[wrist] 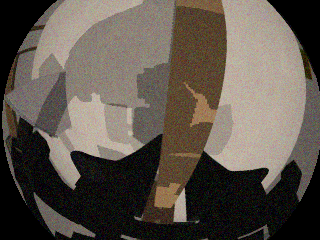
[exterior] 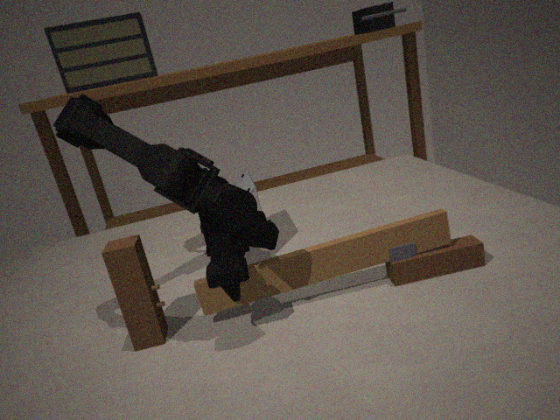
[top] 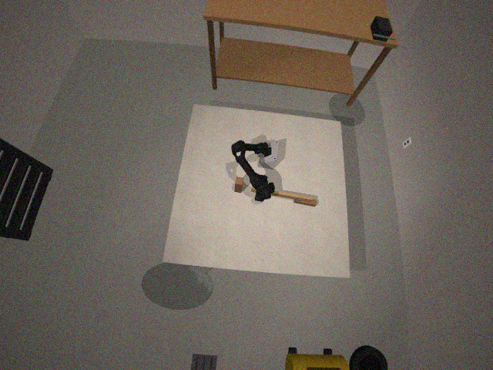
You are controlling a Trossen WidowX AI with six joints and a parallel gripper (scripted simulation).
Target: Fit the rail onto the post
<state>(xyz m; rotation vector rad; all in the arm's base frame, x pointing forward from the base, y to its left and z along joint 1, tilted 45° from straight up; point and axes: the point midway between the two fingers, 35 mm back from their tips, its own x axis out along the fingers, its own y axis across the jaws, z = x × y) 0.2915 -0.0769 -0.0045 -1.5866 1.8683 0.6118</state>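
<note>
The counter (exterior: 407, 353) lies pale around the work, with open surface from 3 round to 9 o'clock. The rail (exterior: 370, 248) runs from the gripper toward 2 o'clock, its far end at the footboard block (exterior: 436, 260), its near end lifted off the counter. The post (exterior: 133, 291) stands at 9 o'clock of the gripper, apart from the rail's end. The gripper (exterior: 228, 282) is clamped on the rail near that end. Two pegs (exterior: 157, 296) face the rail.

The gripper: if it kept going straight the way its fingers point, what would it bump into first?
The gripper points steeply down, shut on the rail near its raised end. Straight on it would press into the rail itself, then probably the counter just below; the post stands off to the side.
</note>
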